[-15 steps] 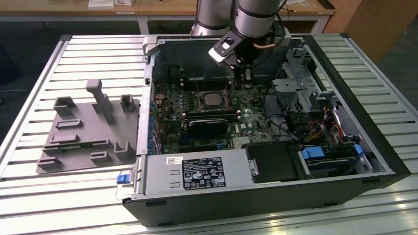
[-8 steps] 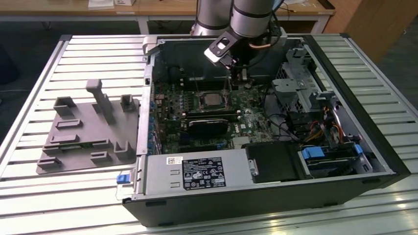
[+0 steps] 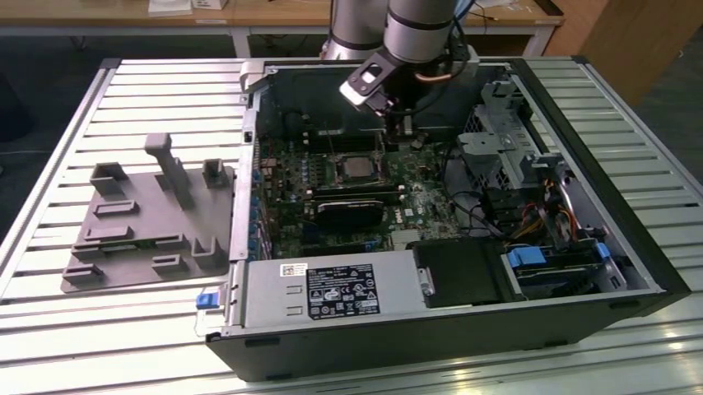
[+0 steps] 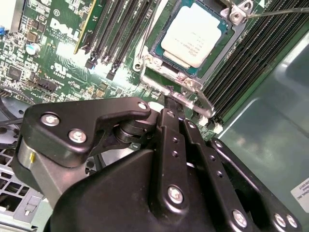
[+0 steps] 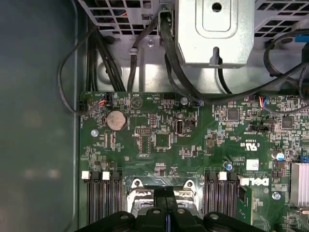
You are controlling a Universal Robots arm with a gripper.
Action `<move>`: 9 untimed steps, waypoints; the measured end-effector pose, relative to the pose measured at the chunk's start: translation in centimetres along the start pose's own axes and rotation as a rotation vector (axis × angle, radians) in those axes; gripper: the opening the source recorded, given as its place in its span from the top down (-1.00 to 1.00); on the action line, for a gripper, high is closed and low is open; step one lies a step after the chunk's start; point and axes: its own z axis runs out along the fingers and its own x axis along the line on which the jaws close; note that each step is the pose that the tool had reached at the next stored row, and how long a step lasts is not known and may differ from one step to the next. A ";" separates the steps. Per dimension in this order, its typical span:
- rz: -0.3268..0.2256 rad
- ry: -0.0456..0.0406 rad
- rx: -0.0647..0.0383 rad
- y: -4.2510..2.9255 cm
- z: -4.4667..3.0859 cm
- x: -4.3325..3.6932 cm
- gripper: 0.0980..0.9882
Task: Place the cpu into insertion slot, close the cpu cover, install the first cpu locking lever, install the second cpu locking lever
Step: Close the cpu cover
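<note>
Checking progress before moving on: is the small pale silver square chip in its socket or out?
In: the pale silver square cpu lies flat within the silver-rimmed insertion slot, in the second wrist view.

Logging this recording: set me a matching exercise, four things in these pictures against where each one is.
1. pale silver square cpu
2. black gripper
3. grey plastic fixture tray
4. round silver coin battery

A. on the slatted table, at the exterior view's left of the black computer case
B. flat on the green circuit board, apart from the slot
C. inside the silvery-rimmed insertion slot
D. at the slot's edge

Pairs: 1-C, 2-D, 3-A, 4-B
</note>
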 end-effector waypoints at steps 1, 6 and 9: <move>0.000 0.0000 0.000 -0.06 0.00 0.00 0.99; 0.000 0.0000 -0.001 -0.17 0.00 0.00 0.99; 0.000 -0.0001 -0.003 -0.28 0.00 0.00 0.99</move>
